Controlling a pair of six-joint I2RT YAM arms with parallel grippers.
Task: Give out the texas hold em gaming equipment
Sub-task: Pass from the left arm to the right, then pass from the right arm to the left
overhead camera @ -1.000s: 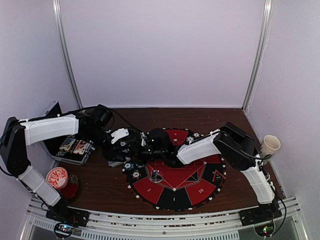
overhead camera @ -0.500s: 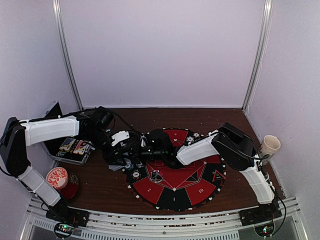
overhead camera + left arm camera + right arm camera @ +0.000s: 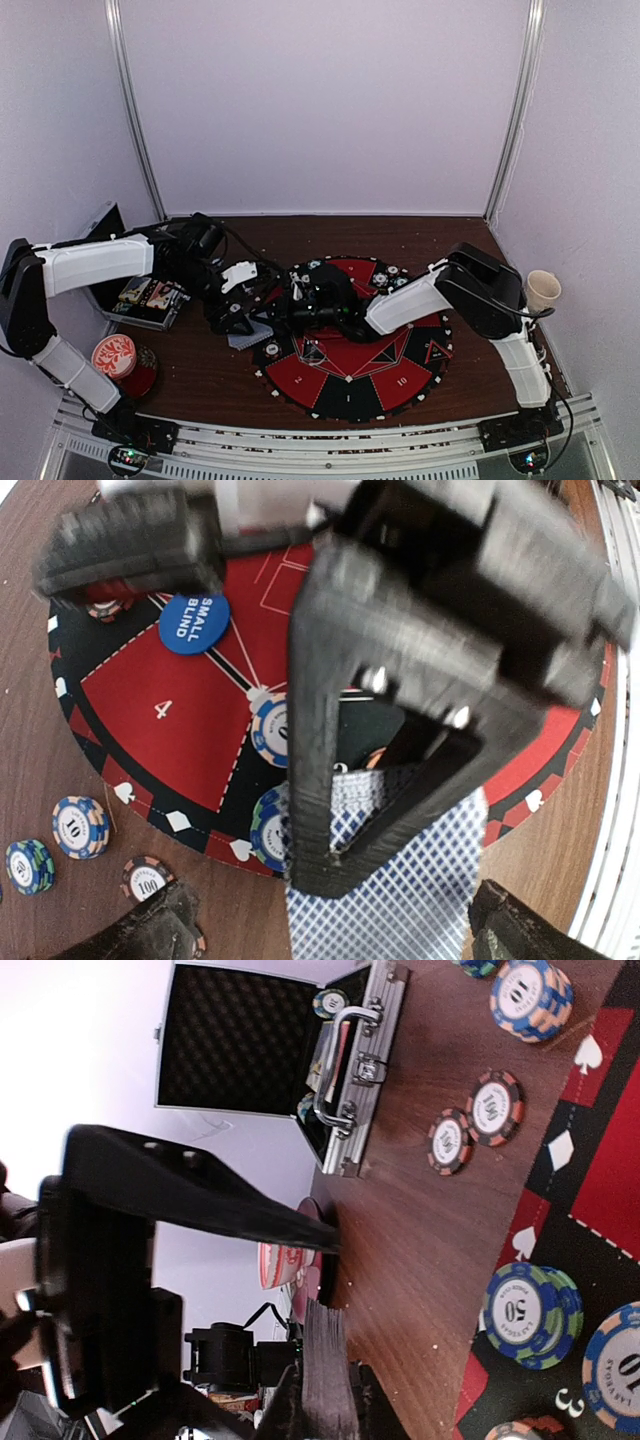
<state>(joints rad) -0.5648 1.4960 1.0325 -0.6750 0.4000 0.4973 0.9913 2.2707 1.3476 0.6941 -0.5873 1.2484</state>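
— Brown wood table [image 3: 200, 375], white walls, round red-and-black mat [image 3: 345, 398] in the middle. Where's the deck?
— Playing cards [image 3: 420, 910], grey-blue backs, one stack at the mat's rim, partly over mat, partly over wood. Right gripper [image 3: 326, 1380] is clamped on them (deck shows edge-on between its fingers in the right wrist view).
— Lying flat or lifted?
— Can't tell. Left gripper [image 3: 335, 910] faces the same spot, jaws spread wide, one finger either side of the stack and well apart from it, holding nothing.
— Arms?
— Left arm [image 3: 100, 258] comes in from the left, forearm stretched toward centre, wrist tipped down at the mat's left rim. Right arm [image 3: 405, 300] reaches low across the mat from the right, so the two grippers meet head-on.
— Other pieces?
— Blue button disc [image 3: 194, 624], marked SMALL BLIND, on the mat beyond the cards. Poker chips [image 3: 80, 826] loose on the wood just off the rim, more on the mat beside the stack. Open metal case [image 3: 240, 1050] far left, red-and-white disc [image 3: 113, 355] near it.
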